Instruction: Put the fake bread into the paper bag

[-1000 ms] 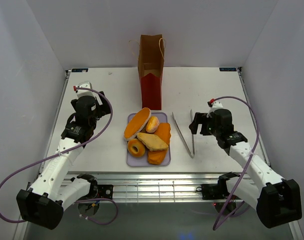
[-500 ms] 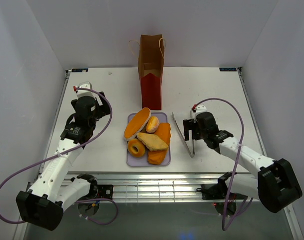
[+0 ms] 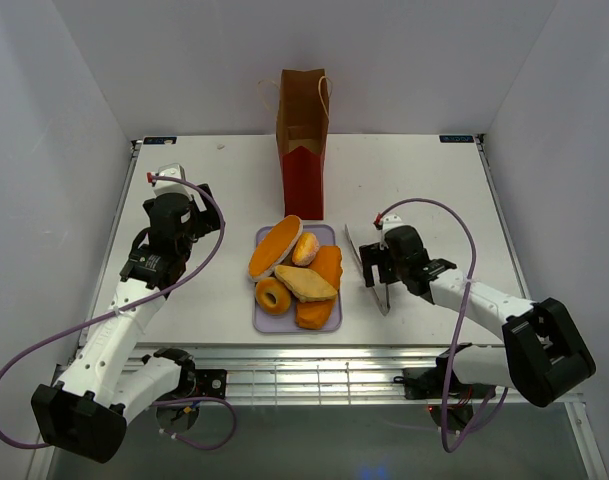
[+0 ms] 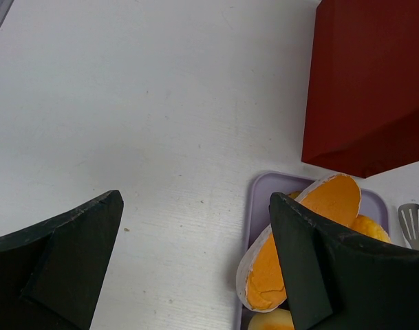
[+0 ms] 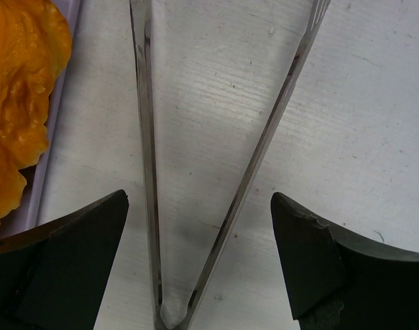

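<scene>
Several pieces of fake bread (image 3: 295, 272) lie piled on a lavender tray (image 3: 263, 318): a long oval loaf (image 3: 274, 246), a ring donut (image 3: 273, 295), a flat wedge (image 3: 304, 283) and a bun (image 3: 306, 247). The paper bag (image 3: 302, 140) stands upright behind the tray, brown above and red below. My right gripper (image 3: 376, 267) is open just above metal tongs (image 5: 195, 179), its fingers either side of their hinge end. My left gripper (image 3: 167, 247) is open and empty, left of the tray; its view shows the oval loaf (image 4: 298, 237) and the bag's red base (image 4: 367, 82).
The tongs (image 3: 367, 268) lie on the white table right of the tray, their joined end toward the front. A croissant piece (image 5: 16, 103) and the tray edge (image 5: 54, 130) sit just left of the tongs. Grey walls close in the table on three sides.
My right gripper has moved left and down from beside the tongs to over their hinge end. The left arm, bread and bag have not moved.
</scene>
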You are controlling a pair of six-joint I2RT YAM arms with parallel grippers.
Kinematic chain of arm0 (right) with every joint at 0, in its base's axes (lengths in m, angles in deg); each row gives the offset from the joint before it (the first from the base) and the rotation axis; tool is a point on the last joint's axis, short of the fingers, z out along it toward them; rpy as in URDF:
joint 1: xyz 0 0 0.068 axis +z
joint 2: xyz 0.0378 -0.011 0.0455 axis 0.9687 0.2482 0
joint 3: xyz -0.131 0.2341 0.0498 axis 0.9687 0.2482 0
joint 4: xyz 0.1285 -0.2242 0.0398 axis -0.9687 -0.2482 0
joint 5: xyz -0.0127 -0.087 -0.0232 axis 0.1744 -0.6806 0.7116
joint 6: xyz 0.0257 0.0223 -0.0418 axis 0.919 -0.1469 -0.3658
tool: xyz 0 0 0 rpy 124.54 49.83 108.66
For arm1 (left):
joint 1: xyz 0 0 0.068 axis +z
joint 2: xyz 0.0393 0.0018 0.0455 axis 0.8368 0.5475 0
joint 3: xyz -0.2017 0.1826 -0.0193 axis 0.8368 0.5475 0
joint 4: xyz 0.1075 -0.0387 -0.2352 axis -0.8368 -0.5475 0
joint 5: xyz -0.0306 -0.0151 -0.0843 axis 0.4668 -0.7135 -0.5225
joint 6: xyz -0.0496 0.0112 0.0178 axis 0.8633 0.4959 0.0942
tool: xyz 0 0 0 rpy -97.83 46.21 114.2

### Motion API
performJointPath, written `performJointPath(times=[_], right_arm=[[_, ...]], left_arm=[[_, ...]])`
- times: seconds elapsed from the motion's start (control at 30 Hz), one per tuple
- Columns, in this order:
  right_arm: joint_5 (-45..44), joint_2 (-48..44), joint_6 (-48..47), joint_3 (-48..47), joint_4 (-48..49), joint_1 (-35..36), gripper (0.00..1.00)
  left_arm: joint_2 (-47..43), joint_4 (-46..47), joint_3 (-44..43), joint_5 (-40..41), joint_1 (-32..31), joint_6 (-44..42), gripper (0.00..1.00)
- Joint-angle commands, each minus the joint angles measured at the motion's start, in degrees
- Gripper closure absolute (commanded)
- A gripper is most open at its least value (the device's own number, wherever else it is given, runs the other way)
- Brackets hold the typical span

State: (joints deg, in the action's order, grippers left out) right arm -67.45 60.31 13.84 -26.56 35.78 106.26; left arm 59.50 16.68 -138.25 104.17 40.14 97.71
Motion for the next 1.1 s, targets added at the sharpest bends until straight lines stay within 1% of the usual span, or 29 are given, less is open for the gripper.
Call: performJointPath(times=[0.0,0.43,0.67,1.0,1.07], right_arm=[[0.8,0.6,-1.0,-0.8,2.3,0.7,0.10],[-1.9,7.2,2.7,-4.7,0.1,1.2,0.10],[-6.2,9.5,5.8,-6.5,-2.9,1.9,0.10],[-8.2,11.7,8.0,-7.5,-4.8,2.2,0.10],[-9.7,12.0,8.8,-7.7,-5.5,2.2,0.08]], left_arm=[[-1.6,0.1,-2.2,-0.7,0.1,0.4,0.02],[-1.8,0.2,-2.2,-1.5,0.0,0.3,0.02],[-1.8,0.2,-2.2,-1.9,-0.1,0.3,0.02],[-2.2,0.3,-2.1,-2.0,-0.4,0.3,0.02],[-2.2,0.3,-2.1,-2.0,-0.4,0.3,0.02]])
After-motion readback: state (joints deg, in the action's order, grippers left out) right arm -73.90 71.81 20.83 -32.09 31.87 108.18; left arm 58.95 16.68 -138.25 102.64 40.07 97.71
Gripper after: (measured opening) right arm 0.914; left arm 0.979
